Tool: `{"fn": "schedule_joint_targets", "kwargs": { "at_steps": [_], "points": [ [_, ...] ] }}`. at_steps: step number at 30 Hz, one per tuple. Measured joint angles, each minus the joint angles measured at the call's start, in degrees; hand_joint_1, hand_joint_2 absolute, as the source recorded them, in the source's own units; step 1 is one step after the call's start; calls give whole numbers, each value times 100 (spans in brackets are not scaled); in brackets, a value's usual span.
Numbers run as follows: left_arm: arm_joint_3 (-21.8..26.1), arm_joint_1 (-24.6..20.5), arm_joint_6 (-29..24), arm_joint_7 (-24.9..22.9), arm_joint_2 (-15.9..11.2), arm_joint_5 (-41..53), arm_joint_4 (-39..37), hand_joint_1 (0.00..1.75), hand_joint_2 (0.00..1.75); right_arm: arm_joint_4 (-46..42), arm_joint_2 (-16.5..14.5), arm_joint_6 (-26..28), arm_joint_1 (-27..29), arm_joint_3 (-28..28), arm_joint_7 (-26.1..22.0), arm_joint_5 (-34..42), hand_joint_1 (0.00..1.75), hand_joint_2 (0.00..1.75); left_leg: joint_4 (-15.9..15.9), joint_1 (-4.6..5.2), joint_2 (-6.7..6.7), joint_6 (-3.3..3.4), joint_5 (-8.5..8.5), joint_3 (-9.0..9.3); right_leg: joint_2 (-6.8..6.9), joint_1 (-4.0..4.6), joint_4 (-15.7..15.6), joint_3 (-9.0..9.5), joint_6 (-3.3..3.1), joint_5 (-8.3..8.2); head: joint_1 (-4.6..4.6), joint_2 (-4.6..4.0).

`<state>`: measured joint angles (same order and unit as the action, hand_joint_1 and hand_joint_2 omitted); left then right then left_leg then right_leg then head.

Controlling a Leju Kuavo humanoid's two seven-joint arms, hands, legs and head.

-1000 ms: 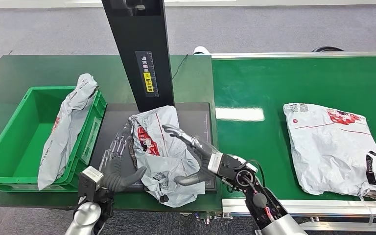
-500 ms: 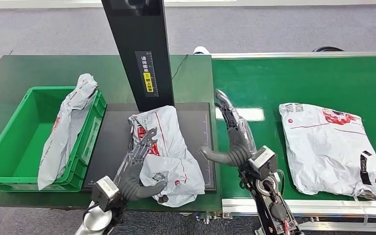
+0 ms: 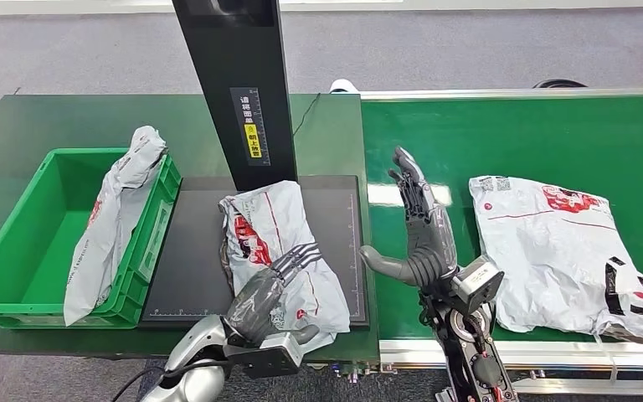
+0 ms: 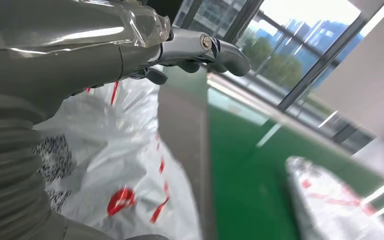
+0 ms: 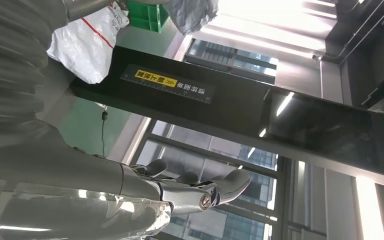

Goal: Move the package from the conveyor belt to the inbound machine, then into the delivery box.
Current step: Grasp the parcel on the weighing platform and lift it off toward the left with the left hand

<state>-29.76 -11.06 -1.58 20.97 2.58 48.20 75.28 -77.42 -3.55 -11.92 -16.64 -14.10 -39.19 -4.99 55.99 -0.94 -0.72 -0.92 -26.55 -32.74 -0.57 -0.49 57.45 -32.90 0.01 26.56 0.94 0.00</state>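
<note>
A crumpled white package [image 3: 275, 243] with red print lies on the black scan pad [image 3: 192, 251] of the inbound machine. My left hand [image 3: 270, 293] lies over the package's near end, fingers stretched across it and thumb by its near edge. In the left wrist view the fingers [image 4: 205, 50] reach out straight above the package [image 4: 120, 150]. My right hand [image 3: 420, 228] is raised over the left edge of the conveyor belt [image 3: 469, 142], open, fingers pointing up, holding nothing. The right wrist view shows its fingers [image 5: 190, 190] spread.
A green delivery box [image 3: 17, 251] stands left of the pad with a white package [image 3: 113, 218] leaning inside it. The machine's black post [image 3: 234, 92] rises behind the pad. A second flat package [image 3: 561, 251] lies on the belt to the right.
My right hand moved away from the package and swung right and up over the belt. My left hand moved from the package's left side onto its near end. The belt package drifted slightly left.
</note>
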Motion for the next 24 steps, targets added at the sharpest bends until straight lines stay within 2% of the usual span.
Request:
{"fn": "schedule_joint_targets", "kwargs": {
  "at_steps": [9, 14, 18, 19, 23, 24],
  "points": [
    [-222, -304, 12, -1090, -88, 1196, -575, 0, 175, 0, -88, -52, 1, 16, 25, -115, 0, 175, 0, 0, 0, 0, 0, -1, 0, 0, 0, -1, 0, 0, -1, 0],
    [-232, -422, 162, -1358, -41, 1643, -953, 0, 175, 1, -129, -61, 25, 78, 65, -188, 0, 175, 0, 0, 0, 0, 0, 0, 0, 0, 0, 1, 0, 0, -1, 0],
    [-217, -490, 311, -1351, 22, 1702, -1215, 70, 175, 9, -146, -61, 36, 115, 71, -207, 0, 175, 0, 0, -1, 0, 0, 0, 1, 0, 0, 2, 0, 0, 0, 0],
    [-216, -510, 333, -1338, 35, 1712, -1270, 70, 175, 14, -146, -61, 36, 124, 73, -209, 0, 175, 0, 0, -1, 0, 0, 1, 2, 0, 0, 3, 0, 0, 0, 0],
    [-217, -554, 364, -1262, 67, 1716, -1425, 175, 175, 40, -148, -60, 36, 150, 82, -218, 0, 175, -1, 1, -6, 1, 1, 5, 6, -1, 0, 12, 1, 1, 0, 0],
    [-219, -565, 364, -1242, 76, 1705, -1449, 175, 175, 45, -149, -59, 36, 152, 84, -219, 0, 175, -1, 1, -7, 2, 1, 7, 8, -1, 0, 16, 2, 1, -1, 0]
  ]
}}
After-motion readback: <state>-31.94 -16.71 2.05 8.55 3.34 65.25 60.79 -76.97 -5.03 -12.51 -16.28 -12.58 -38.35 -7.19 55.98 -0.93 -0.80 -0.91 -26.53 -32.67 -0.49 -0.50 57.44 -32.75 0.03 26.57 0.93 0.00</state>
